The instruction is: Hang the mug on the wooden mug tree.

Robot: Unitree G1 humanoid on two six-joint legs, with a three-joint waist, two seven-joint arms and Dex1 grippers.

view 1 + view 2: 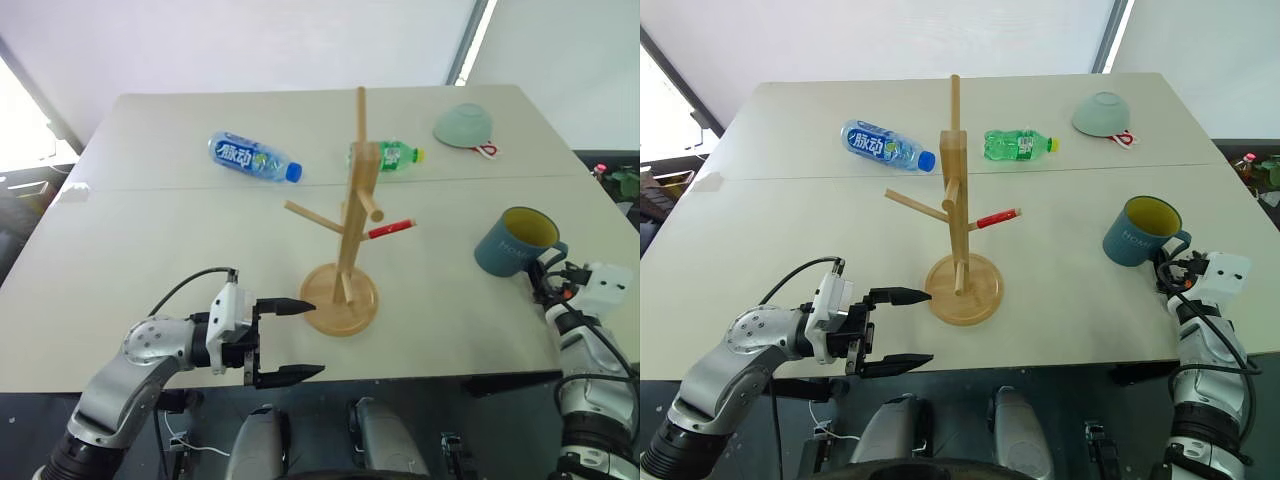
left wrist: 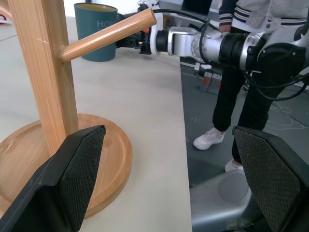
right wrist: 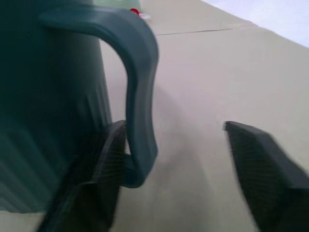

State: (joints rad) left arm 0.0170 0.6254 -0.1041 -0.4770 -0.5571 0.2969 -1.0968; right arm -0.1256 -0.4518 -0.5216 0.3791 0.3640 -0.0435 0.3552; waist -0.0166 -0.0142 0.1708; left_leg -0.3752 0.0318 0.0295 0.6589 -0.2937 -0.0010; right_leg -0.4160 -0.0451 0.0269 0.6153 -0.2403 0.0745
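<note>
Mug (image 3: pixel 58 96) handle between spread right pincer (image 3: pixel 193 164) fingers, left pincer (image 1: pixel 290 340) open beside wooden mug tree (image 1: pixel 352 215).

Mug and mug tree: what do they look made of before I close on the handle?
The mug looks like glazed ceramic or enamel: smooth slate-blue outside, yellow-green inside; can't tell which. The mug tree is pale wood, smooth-sanded, with visible grain on post and round base.

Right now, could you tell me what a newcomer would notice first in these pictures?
The wooden mug tree stands tall mid-table, with the open left gripper beside its base. On the right, the blue mug sits upright, and the right gripper has one finger through its handle. Two bottles and an upturned bowl lie at the far side.
</note>
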